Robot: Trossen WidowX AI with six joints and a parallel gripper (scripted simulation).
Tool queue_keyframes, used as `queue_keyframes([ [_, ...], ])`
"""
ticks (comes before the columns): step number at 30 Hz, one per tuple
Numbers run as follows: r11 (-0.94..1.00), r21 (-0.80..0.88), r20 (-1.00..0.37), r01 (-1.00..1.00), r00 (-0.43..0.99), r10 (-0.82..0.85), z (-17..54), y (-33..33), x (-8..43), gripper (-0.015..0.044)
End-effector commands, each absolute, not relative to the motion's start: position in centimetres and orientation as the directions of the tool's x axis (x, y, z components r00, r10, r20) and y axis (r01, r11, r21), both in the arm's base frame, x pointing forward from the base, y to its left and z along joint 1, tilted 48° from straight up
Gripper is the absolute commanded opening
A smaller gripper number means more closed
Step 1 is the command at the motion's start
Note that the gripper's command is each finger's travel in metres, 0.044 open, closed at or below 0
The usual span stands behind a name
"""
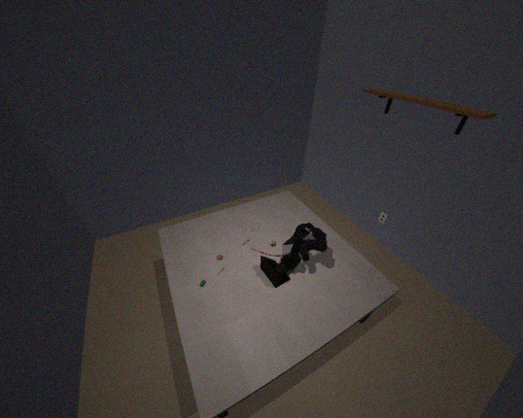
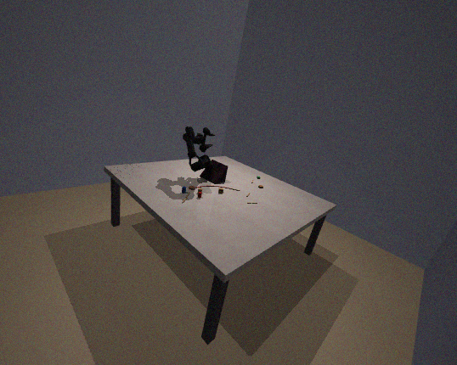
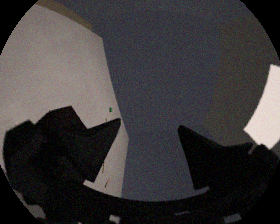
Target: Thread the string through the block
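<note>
My gripper (image 2: 212,141) (image 3: 150,125) is open and empty, high above the table. A small tan block (image 1: 273,243) (image 2: 221,190) stands on the table; its hole is too small to make out. The round button (image 2: 192,188) lies near the arm; in the top view it is hidden. The reddish string (image 1: 267,253) (image 2: 215,186) runs from the button past the block, apart from it in the top view. The thin stick (image 1: 255,250) (image 2: 236,189) at its free end lies on the table, hard to tell from the string.
The large dark box (image 1: 275,274) (image 2: 217,171) is the arm's base. Loose sticks (image 1: 221,271) (image 1: 246,241) (image 2: 252,203) (image 2: 186,198), a round disc (image 1: 220,257) (image 2: 261,187), a green piece (image 1: 202,283) (image 2: 258,177) (image 3: 110,109), a blue piece (image 2: 183,189) and a red piece (image 2: 200,193) lie around.
</note>
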State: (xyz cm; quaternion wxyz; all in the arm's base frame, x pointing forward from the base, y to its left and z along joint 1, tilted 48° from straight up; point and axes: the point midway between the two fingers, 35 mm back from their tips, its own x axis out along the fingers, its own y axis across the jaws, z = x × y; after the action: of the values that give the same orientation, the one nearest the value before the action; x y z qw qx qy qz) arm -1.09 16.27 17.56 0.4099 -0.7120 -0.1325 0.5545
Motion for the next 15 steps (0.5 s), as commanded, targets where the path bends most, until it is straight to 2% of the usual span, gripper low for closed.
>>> queue_keyframes([
  [1, -0.629, -0.731, -0.681, -0.266, 0.35, 0.643, 17.6, 16.3, -1.1, 0.0426],
  [3, -0.628, -0.73, -0.681, -0.269, 0.356, 0.64, 17.6, 16.3, -1.0, 0.044],
  [6, -0.615, -0.723, -0.685, -0.314, 0.44, 0.581, 17.5, 16.8, 0.6, 0.044],
  [15, -0.537, -0.682, -0.695, -0.495, 0.667, 0.267, 17.2, 17.0, 7.5, 0.044],
])
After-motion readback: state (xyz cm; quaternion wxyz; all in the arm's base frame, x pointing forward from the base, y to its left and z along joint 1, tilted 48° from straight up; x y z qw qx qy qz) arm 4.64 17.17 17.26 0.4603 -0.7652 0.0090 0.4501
